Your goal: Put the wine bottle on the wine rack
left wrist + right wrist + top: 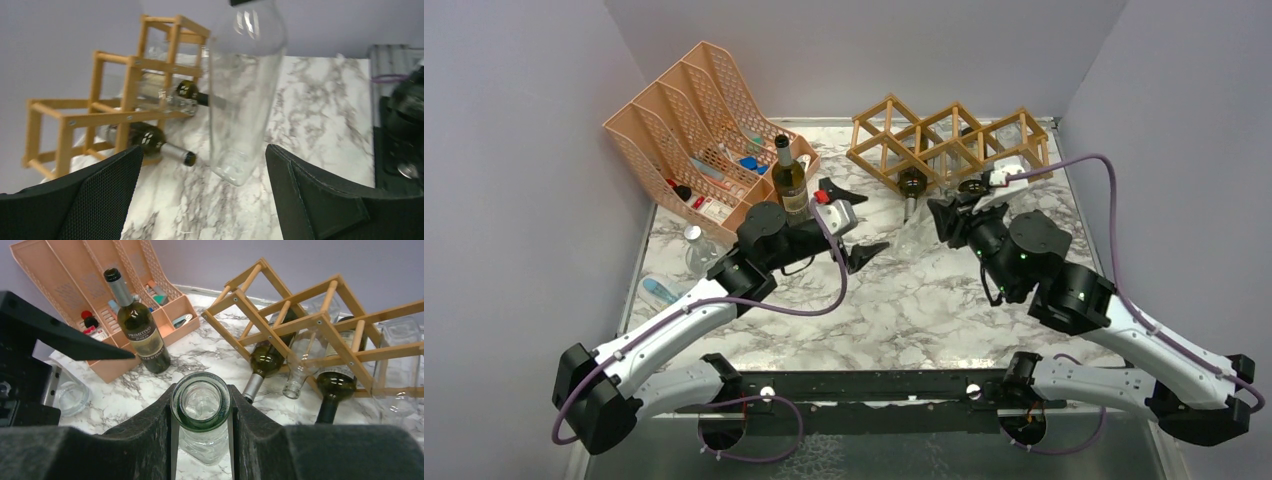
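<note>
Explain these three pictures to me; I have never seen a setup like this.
Two robot arms sit at the near edge of a marble table. One picture looks down from above; the other two come from cameras on each wrist. The right gripper is shut on the neck of a clear glass bottle. The left gripper is open and holds nothing. At the back, a wooden wine rack already has bottles lying in it. A dark wine bottle stands upright beside a peach file organizer.
</note>
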